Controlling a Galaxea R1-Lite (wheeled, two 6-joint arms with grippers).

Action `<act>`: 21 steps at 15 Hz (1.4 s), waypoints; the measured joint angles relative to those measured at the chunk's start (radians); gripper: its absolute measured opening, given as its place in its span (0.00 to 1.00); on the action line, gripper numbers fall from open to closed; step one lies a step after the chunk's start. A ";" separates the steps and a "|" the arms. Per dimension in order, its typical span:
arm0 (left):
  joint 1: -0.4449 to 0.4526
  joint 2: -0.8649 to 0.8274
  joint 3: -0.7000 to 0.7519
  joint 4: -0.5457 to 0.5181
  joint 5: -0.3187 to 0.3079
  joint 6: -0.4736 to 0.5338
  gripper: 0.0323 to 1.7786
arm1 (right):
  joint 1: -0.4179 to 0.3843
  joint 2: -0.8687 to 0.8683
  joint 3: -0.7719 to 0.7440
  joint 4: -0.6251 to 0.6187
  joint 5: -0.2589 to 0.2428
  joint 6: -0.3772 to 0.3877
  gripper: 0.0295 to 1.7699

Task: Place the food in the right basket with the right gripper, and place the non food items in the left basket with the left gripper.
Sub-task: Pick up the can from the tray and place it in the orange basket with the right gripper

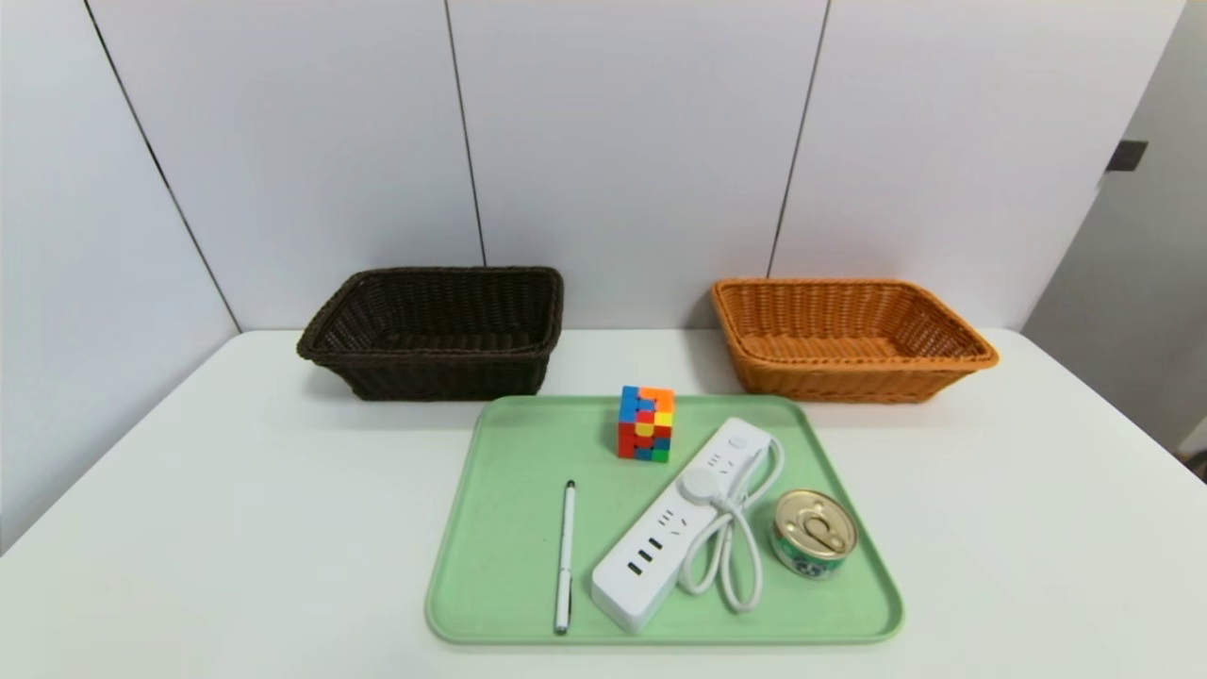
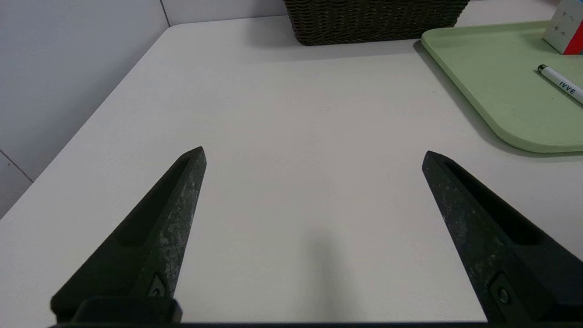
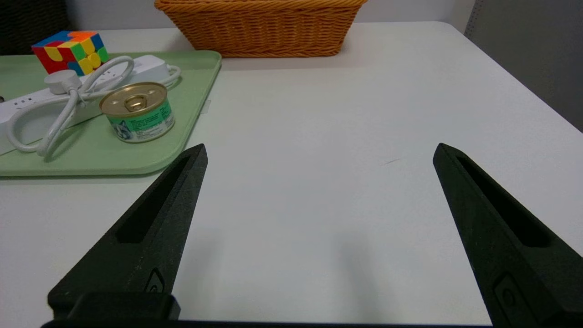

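On the green tray [image 1: 500, 566] we see the tin can [image 1: 814, 545], puzzle cube [image 1: 646, 423], power strip [image 1: 674, 524] and pen [image 1: 565, 556]; behind it, dark brown basket [image 1: 436, 331], orange basket [image 1: 849, 338]; left gripper [image 2: 314, 157] and right gripper [image 3: 319, 152] hover spread wide, holding nothing.

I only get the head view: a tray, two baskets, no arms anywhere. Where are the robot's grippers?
Observer: The left gripper hovers over the bare table, off the left side of the tray, jaws wide open.
Operator: And the other one?
Observer: The right gripper is over the table off the tray's right side, jaws open and empty.
Operator: Any writing on the pen?
Observer: Yes. The left wrist view shows dark letters on the pen, seemingly "IVVE".
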 joint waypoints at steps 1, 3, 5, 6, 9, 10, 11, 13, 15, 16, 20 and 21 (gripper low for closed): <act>0.000 0.000 0.000 0.000 0.000 0.003 0.95 | 0.000 0.000 0.000 0.001 0.000 -0.003 0.97; 0.000 0.000 0.000 -0.002 0.002 -0.023 0.95 | 0.000 0.000 0.000 0.000 0.000 -0.004 0.97; 0.000 0.000 0.000 -0.015 0.003 -0.033 0.95 | 0.000 0.000 -0.002 0.010 0.000 -0.012 0.97; 0.000 0.000 0.000 -0.017 0.002 -0.022 0.95 | 0.000 0.000 -0.004 0.011 0.000 -0.014 0.97; 0.000 0.000 0.000 0.006 0.006 -0.019 0.95 | 0.000 0.000 -0.005 0.008 0.000 -0.016 0.97; 0.000 0.000 0.000 0.010 0.004 -0.018 0.95 | 0.000 0.000 -0.015 0.010 0.005 -0.021 0.97; 0.000 0.000 0.000 0.011 -0.001 -0.011 0.95 | 0.000 0.003 -0.046 0.021 0.013 -0.024 0.97; 0.000 0.000 0.000 0.012 -0.005 -0.007 0.95 | 0.000 0.034 -0.169 0.089 0.044 -0.026 0.97; 0.000 0.000 -0.015 0.027 -0.014 -0.009 0.95 | 0.001 0.100 -0.324 0.194 0.089 -0.027 0.97; 0.000 0.000 -0.045 0.056 -0.025 -0.011 0.95 | 0.001 0.150 -0.396 0.246 0.113 -0.027 0.97; 0.000 0.044 -0.374 0.356 -0.151 -0.051 0.95 | 0.001 0.434 -0.683 0.307 0.148 0.004 0.97; 0.000 0.086 -0.460 0.437 -0.184 -0.069 0.95 | 0.001 0.513 -0.761 0.311 0.149 0.028 0.97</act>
